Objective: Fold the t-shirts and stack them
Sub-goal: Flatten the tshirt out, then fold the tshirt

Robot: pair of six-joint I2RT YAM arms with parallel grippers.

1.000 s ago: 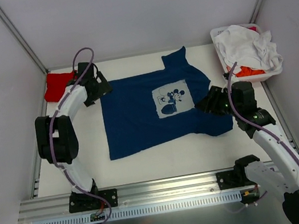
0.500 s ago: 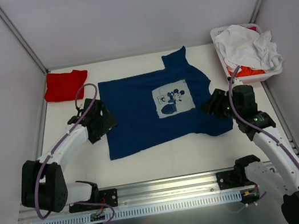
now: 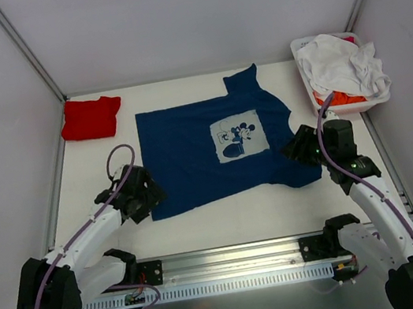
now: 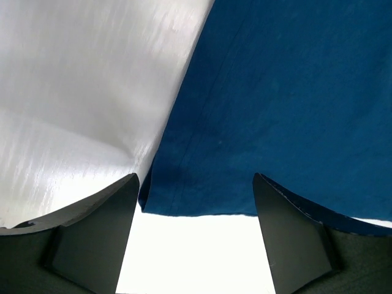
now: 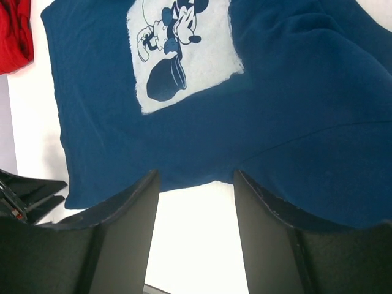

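The left gripper [image 4: 195,182] stands wide open astride the navy t-shirt's [image 3: 192,161] near-left corner, holding nothing, and the right gripper [image 5: 196,177] hangs open, empty, over its right hem.

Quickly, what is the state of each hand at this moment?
Left hand: open, fingers either side of a corner of the navy t-shirt, holding nothing.
Right hand: open at the same shirt's edge, holding nothing.

Top external: fixed high behind the arm bases, looking down on the whole table [image 3: 225,215].
Left wrist: very close, low over a hem corner of the navy t-shirt [image 4: 275,92].
Right wrist: farther off, facing left across the mouse print [image 5: 184,55].
Shared: the navy t-shirt, in all three views.
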